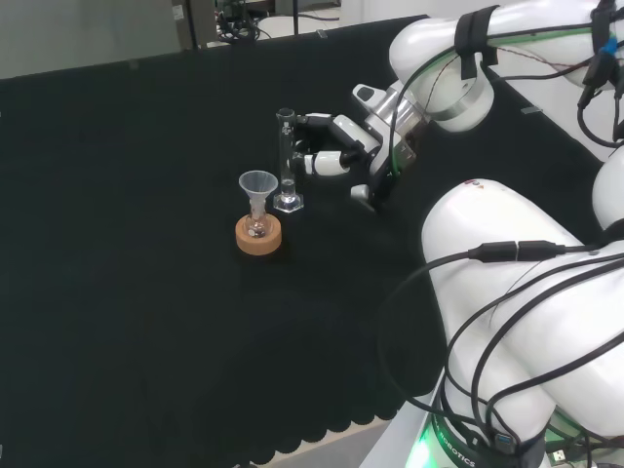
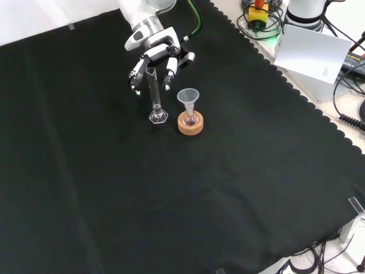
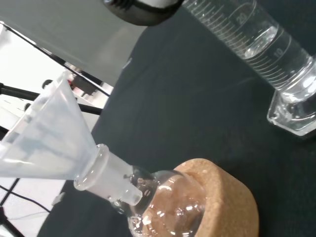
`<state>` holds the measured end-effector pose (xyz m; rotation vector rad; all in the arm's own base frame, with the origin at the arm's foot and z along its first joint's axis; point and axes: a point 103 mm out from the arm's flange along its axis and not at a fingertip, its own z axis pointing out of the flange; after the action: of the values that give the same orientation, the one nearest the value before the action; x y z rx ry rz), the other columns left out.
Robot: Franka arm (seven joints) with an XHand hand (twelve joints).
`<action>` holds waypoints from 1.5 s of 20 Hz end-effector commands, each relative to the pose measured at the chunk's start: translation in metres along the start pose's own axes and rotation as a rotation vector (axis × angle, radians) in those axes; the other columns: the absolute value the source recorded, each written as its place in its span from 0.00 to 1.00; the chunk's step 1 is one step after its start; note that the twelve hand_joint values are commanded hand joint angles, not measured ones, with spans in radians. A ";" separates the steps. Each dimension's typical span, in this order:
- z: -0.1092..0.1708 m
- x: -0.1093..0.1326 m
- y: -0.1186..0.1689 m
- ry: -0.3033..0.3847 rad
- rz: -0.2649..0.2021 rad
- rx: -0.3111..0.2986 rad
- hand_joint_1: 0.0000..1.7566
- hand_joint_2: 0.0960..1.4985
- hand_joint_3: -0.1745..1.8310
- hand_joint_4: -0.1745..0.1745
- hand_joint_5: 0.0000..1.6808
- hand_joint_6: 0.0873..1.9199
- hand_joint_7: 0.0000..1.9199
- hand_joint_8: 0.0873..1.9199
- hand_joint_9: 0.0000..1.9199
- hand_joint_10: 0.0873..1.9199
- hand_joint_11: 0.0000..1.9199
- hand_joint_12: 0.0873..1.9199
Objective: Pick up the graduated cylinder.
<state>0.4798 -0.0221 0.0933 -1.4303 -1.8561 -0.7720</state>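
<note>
So the graduated cylinder (image 1: 286,161) is standing upright on the black cloth (image 1: 146,292), resting on its hexagonal foot, with a bit of clear liquid sitting in the bottom. Just beside it, to the left in the head view, a small round-bottom flask (image 1: 257,227) is sitting in a cork ring (image 1: 258,236) with a plastic funnel (image 1: 257,185) stuck in its neck. The hand (image 1: 336,146) is hanging right next to the cylinder on its other side, fingers (image 2: 170,69) spread and only slightly bent, reaching either side of the tube. From the front view they're looking apart from the glass, not closing on anything, though honestly I can't tell if a fingertip is brushing it.
</note>
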 end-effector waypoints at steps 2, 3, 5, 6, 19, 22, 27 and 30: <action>0.014 0.001 0.007 0.060 -0.062 -0.012 0.60 0.58 0.00 0.36 0.31 0.00 0.23 0.32 0.35 0.26 0.21 0.66; 0.015 0.002 0.008 0.068 -0.067 -0.021 0.60 0.58 0.00 0.36 0.32 0.00 0.24 0.32 0.35 0.26 0.22 0.66; 0.017 0.004 0.009 0.094 -0.075 -0.033 0.62 0.58 0.00 0.37 0.33 0.00 0.25 0.32 0.37 0.25 0.23 0.65; 0.019 0.004 0.010 0.105 -0.078 -0.036 0.62 0.59 0.00 0.38 0.34 0.00 0.26 0.32 0.37 0.25 0.23 0.65; 0.026 0.002 0.014 0.161 -0.085 -0.078 0.67 0.61 0.00 0.43 0.33 0.30 0.31 0.30 0.42 0.20 0.27 0.62; 0.027 0.000 0.015 0.177 -0.084 -0.084 0.67 0.61 0.00 0.44 0.34 0.33 0.31 0.30 0.42 0.20 0.27 0.62; 0.031 -0.001 0.016 0.178 -0.081 -0.084 0.68 0.62 0.00 0.44 0.33 0.35 0.31 0.30 0.43 0.20 0.28 0.62; 0.031 0.000 0.016 0.181 -0.083 -0.090 0.68 0.62 0.00 0.44 0.34 0.36 0.32 0.31 0.44 0.20 0.29 0.61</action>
<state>0.4909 0.0052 0.0754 -1.2977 -1.7719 -0.9971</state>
